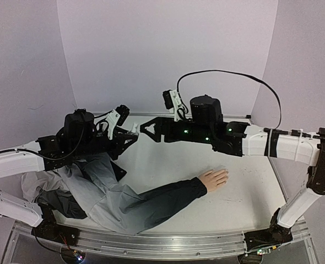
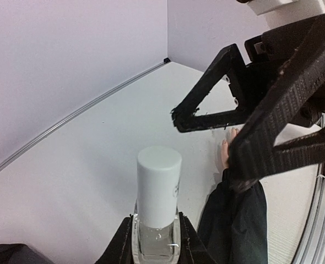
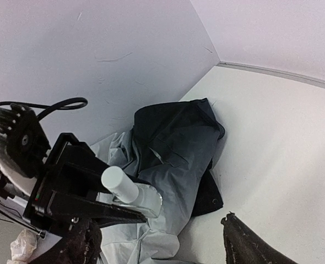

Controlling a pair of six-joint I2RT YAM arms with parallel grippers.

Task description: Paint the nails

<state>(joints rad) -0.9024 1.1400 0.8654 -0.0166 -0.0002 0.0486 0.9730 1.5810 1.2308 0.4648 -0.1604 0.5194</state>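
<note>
Both arms, left arm (image 1: 14,165) and right arm (image 1: 289,146), have white plastic link shells nearest the aluminium base rail (image 1: 162,245) and black joint housings farther from the rail, with small green LEDs (image 1: 184,132) lit on the black right-arm segments. A thin black cable (image 1: 234,71) arcs over the right arm on the side away from the rail, a black strap band (image 1: 270,144) rings its white link, and a white camera mount (image 1: 176,104) sits beside a black cylindrical motor (image 1: 205,107). Farthest from the rail, the left end effector (image 1: 130,133) and right end effector (image 1: 142,126) are black; the fingers (image 2: 212,121) are open triangular trusses with a layered printed texture and small pale screws (image 2: 228,80).
</note>
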